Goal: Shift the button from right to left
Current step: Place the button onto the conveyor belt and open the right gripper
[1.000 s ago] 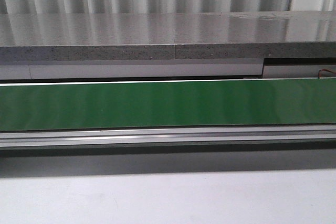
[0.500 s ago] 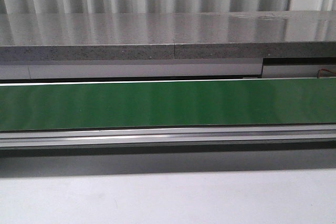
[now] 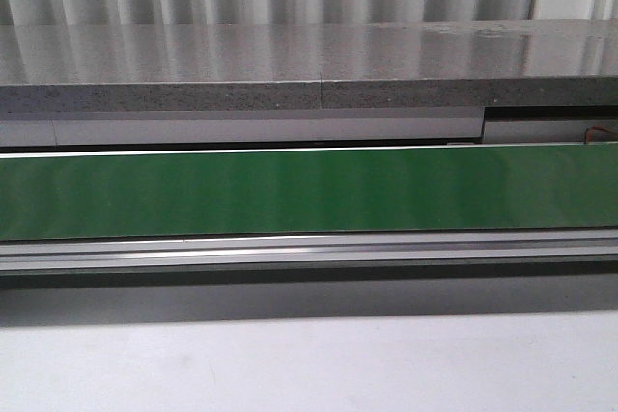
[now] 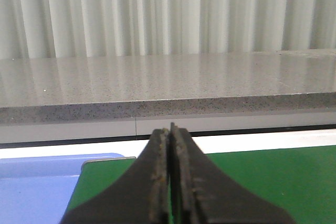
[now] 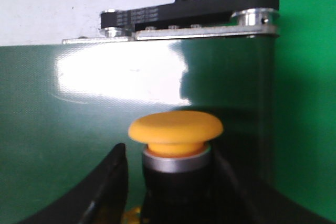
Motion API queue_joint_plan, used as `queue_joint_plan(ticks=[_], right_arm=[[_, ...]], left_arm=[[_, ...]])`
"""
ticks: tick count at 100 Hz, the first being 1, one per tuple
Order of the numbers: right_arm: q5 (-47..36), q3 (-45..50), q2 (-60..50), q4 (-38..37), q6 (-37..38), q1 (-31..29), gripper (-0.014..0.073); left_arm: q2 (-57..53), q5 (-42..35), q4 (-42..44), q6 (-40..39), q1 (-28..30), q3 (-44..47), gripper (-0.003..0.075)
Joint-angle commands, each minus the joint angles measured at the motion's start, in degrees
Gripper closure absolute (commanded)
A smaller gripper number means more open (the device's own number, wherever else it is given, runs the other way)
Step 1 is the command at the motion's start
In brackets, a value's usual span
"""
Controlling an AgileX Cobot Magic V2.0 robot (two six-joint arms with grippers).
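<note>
Button (image 5: 176, 140) between right gripper's (image 5: 168, 192) fingers (image 5: 107, 192)

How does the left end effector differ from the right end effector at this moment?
The left end effector is shut with its fingers pressed together; the right end effector has its fingers spread. The left holds nothing, while the right flanks the button. Both are dark and above the green belt.

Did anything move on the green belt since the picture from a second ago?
No, nothing visibly changed. The green belt, the grey shelf behind it and the white table look the same in all three front pictures, and no arm or button shows there.
</note>
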Motion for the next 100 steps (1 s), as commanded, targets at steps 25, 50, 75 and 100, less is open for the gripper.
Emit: queue_joint_plan(ticks=[25, 50, 75, 100], right_arm=[[-1.88, -1.2, -2.31, 1.1, -0.1, -0.04, 0.0153], [-2.26, -1.2, -2.61, 2.29, -0.1, -0.04, -0.0047], [-5.41, -1.24, -9.33, 4.35, -2.0, 0.56, -0.0043], [-8.07, 0.28, -21.23, 3.75, -5.49, 3.16, -0.0042]], left_arm=[[-2.01, -4.73, -0.18, -0.53, -0.55, 1.45, 0.074], [-2.01, -4.73, -0.18, -0.53, -0.55, 1.45, 0.074], [-2.01, -4.73, -0.18, -0.53, -0.55, 1.45, 0.074], [-2.01, -4.73, -0.18, -0.53, -0.55, 1.45, 0.074]])
